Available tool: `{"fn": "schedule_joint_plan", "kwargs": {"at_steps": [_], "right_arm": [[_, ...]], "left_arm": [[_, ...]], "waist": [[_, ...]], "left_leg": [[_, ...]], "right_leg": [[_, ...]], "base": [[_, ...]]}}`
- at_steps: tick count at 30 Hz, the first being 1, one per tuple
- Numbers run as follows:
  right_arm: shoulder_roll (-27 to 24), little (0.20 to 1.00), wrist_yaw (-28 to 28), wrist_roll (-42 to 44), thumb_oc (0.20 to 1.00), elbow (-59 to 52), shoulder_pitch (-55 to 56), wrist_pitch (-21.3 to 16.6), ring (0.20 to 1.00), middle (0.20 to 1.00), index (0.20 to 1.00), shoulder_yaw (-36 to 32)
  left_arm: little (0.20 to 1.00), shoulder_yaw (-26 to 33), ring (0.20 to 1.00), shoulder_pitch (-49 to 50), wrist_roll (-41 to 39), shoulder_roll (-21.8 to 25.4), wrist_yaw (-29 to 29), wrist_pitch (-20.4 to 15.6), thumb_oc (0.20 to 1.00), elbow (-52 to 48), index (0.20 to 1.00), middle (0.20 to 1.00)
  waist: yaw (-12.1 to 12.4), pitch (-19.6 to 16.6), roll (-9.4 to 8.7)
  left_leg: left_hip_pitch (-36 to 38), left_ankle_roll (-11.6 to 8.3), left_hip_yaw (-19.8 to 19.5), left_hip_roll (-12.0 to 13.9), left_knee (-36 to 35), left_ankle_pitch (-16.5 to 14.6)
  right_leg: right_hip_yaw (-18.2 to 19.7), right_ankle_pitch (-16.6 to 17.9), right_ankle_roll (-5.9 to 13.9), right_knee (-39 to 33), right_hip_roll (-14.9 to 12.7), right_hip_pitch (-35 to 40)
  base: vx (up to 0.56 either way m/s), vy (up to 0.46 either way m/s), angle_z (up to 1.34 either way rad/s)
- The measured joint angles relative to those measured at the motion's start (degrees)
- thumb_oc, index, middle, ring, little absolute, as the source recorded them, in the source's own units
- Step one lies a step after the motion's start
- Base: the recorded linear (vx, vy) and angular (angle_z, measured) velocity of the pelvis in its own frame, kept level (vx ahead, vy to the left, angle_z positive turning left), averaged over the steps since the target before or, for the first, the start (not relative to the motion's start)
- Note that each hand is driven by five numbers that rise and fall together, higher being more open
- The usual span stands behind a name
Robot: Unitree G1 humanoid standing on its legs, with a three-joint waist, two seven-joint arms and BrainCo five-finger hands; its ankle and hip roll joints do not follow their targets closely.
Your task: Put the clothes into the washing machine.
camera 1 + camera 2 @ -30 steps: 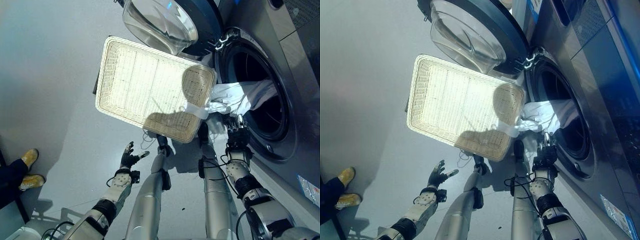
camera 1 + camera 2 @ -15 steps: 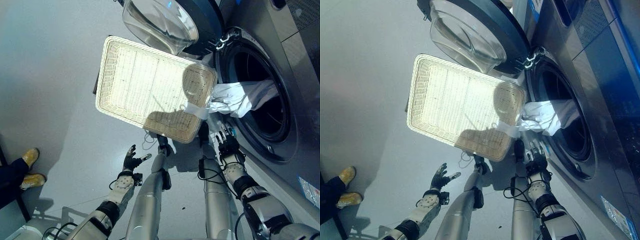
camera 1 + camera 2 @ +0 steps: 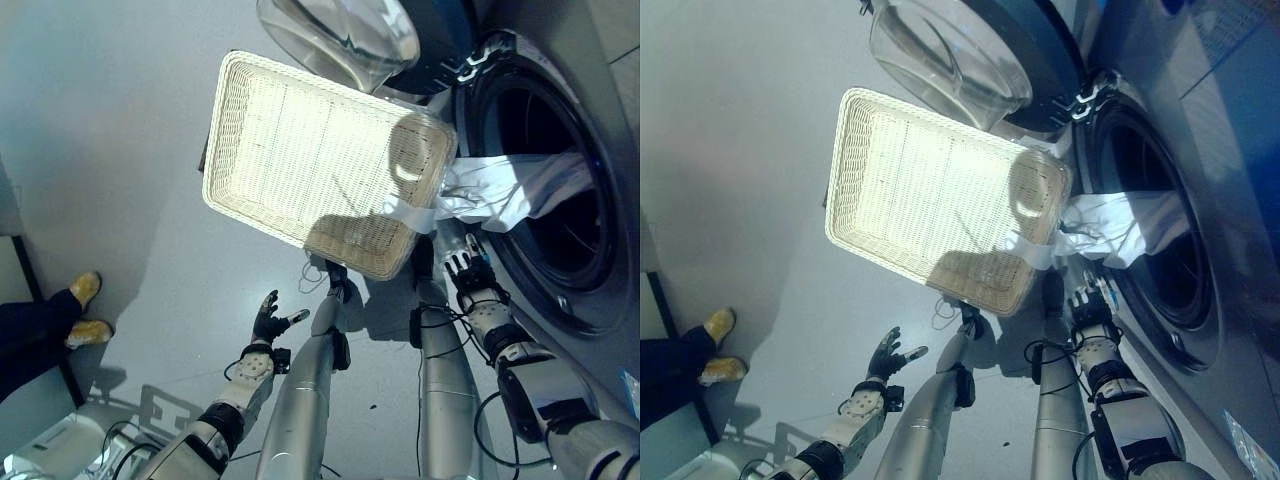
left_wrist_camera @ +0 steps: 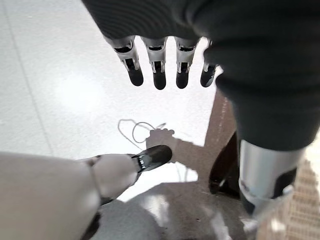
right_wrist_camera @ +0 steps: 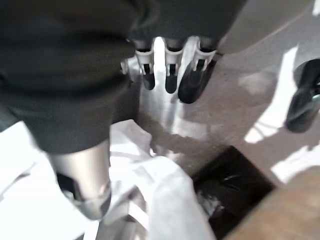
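Right hand [image 3: 468,272]: fingers spread, empty, just below the cloth.
Cloth [image 3: 510,190]: white, hung out of the washer [image 3: 590,300] mouth onto the basket [image 3: 320,160].
Left hand [image 3: 270,322]: fingers apart, over the floor [image 4: 45,75].
Right wrist view: cloth [image 5: 150,185] close beside the hand.

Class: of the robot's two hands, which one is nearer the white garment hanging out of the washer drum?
The right hand, open just below the white garment; the left hand is open over bare floor, away from it.
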Motion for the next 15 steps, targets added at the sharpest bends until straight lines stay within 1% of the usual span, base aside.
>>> {"fn": "schedule_joint_plan", "kwargs": {"at_steps": [2, 3, 5, 6, 10, 11, 12, 14, 15], "right_arm": [[-1.0, 1.000, -0.4, 0.0, 1.000, 0.0, -1.1, -0.4, 1.000, 1.000, 1.000, 0.0], [-1.0, 1.000, -0.4, 0.0, 1.000, 0.0, -1.1, -0.4, 1.000, 1.000, 1.000, 0.0], [-1.5, 1.000, -0.5, 0.0, 1.000, 0.1, -3.1, -0.7, 1.000, 1.000, 1.000, -0.9], [-1.8, 1.000, -0.4, 0.0, 1.000, 0.3, -3.5, -1.2, 1.000, 1.000, 1.000, -1.5], [-3.1, 1.000, -0.2, -0.2, 1.000, 1.7, -6.1, -3.5, 1.000, 1.000, 1.000, -1.9], [-3.7, 1.000, 0.0, -0.5, 1.000, 1.4, -7.1, -4.1, 1.000, 1.000, 1.000, -2.0], [-4.6, 1.000, 0.1, -1.7, 1.000, 1.3, -8.5, -5.1, 1.000, 1.000, 1.000, -1.8], [-5.4, 1.000, 0.1, -2.5, 1.000, 1.1, -10.0, -5.5, 1.000, 1.000, 1.000, -1.7], [-6.0, 1.000, 0.1, -4.6, 1.000, 1.0, -11.1, -5.9, 1.000, 1.000, 1.000, -1.3]], "left_arm": [[1.000, -1.0, 1.000, 0.0, 0.0, 0.1, 0.6, -0.3, 1.000, -1.6, 1.000, 1.000], [1.000, -1.0, 1.000, 0.0, 0.0, 0.1, 0.6, -0.3, 1.000, -1.6, 1.000, 1.000], [1.000, -1.5, 1.000, 0.0, -0.1, 0.2, 1.1, -0.8, 1.000, -2.4, 1.000, 1.000], [1.000, -2.1, 1.000, -0.3, -0.2, 0.1, 1.1, -0.8, 1.000, -2.4, 1.000, 1.000], [1.000, -3.2, 1.000, -0.2, -0.7, 0.4, 1.8, -1.2, 1.000, -3.9, 1.000, 1.000], [1.000, -3.5, 1.000, -0.1, -0.7, 0.7, 2.2, -1.2, 1.000, -4.9, 1.000, 1.000], [1.000, -4.4, 1.000, 0.0, -0.7, 1.5, 2.6, -1.2, 1.000, -6.3, 1.000, 1.000], [1.000, -4.4, 1.000, -0.1, -0.7, 1.8, 2.9, -1.2, 1.000, -7.0, 1.000, 1.000], [1.000, -4.4, 1.000, -0.1, -0.7, 1.9, 3.3, -1.1, 1.000, -7.3, 1.000, 1.000]], "waist": [[0.9, 0.0, 0.05], [0.9, 0.0, 0.05], [1.7, 0.0, 0.07], [2.3, 0.0, 0.07], [3.2, -0.1, 0.10], [3.9, -0.1, 0.10], [4.0, -0.1, 0.14], [4.1, -0.1, 0.13], [4.2, -0.1, 0.13]], "left_leg": [[-1.9, -0.33, -0.6, 0.2, 0.9, -0.2], [-1.9, -0.33, -0.6, 0.2, 0.9, -0.2], [-4.4, -0.70, -1.4, 0.5, 2.0, -0.3], [-4.8, -0.88, -1.6, 0.6, 2.3, -0.4], [-6.8, -1.40, -2.2, 0.9, 3.5, -0.8], [-7.7, -1.44, -2.3, 1.0, 3.7, -0.8], [-9.3, -1.58, -2.8, 1.0, 4.1, -0.7], [-10.7, -1.79, -3.0, 1.1, 4.2, -0.6], [-11.6, -1.91, -3.3, 1.2, 4.3, -0.5]], "right_leg": [[-0.2, -0.7, -0.42, 1.4, 0.1, -2.0], [-0.2, -0.7, -0.42, 1.4, 0.1, -2.0], [-0.7, -1.2, -0.95, 2.7, 0.3, -4.3], [-0.8, -1.6, -1.11, 3.2, 0.3, -4.6], [-1.6, -2.3, -1.67, 4.4, 0.4, -6.4], [-1.7, -2.3, -1.75, 4.6, 0.4, -7.3], [-1.9, -2.4, -1.88, 5.1, 0.4, -8.7], [-2.2, -2.4, -1.90, 5.2, 0.4, -9.9], [-2.6, -2.4, -1.97, 5.2, 0.4, -10.7]], "base": [[0.03, -0.042, 0.08], [0.03, -0.038, 0.07], [0.05, -0.051, 0.08], [0.05, -0.061, 0.09], [0.03, -0.043, 0.07], [0.02, -0.040, 0.07], [0.02, -0.031, 0.06], [0.02, -0.032, 0.06], [0.01, -0.030, 0.05]]}}
